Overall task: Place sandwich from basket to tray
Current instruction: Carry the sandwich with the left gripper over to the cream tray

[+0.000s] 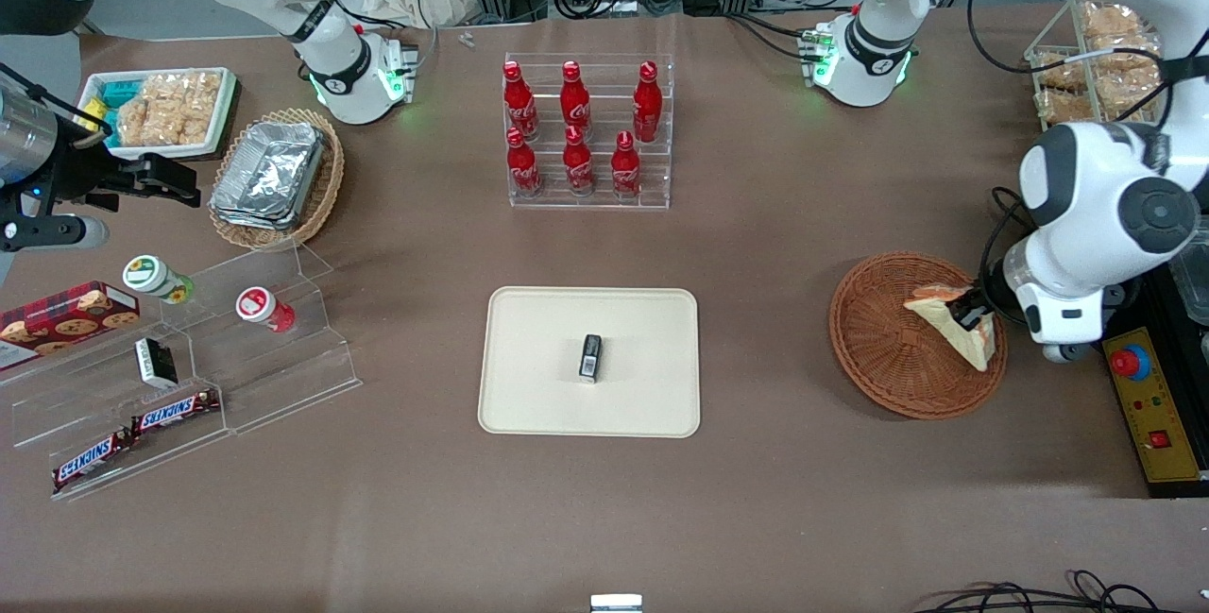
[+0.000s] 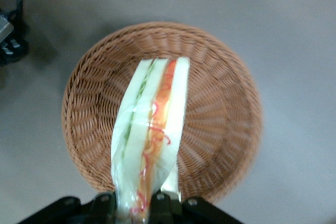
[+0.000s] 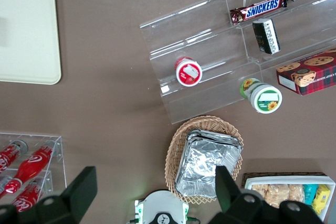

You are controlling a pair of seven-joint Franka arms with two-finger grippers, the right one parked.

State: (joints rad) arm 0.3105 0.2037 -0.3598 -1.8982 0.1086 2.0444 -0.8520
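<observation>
The sandwich [image 1: 956,322] is a pale triangular wedge with orange and green filling, clear-wrapped. My left gripper [image 1: 969,309] is shut on it and holds it just above the reddish-brown wicker basket [image 1: 883,339], over the part of the basket toward the working arm's end. In the left wrist view the sandwich [image 2: 152,129] hangs from the gripper [image 2: 142,205] over the middle of the basket [image 2: 220,129]. The cream-beige tray [image 1: 538,386] lies at the table's middle, with a small black box [image 1: 590,356] on it.
A clear rack of red cola bottles [image 1: 586,131] stands farther from the front camera than the tray. A tan basket of foil containers [image 1: 274,174], an acrylic stand with snacks [image 1: 179,377] and a white snack tray [image 1: 161,108] lie toward the parked arm's end. A control box [image 1: 1148,405] sits beside the basket.
</observation>
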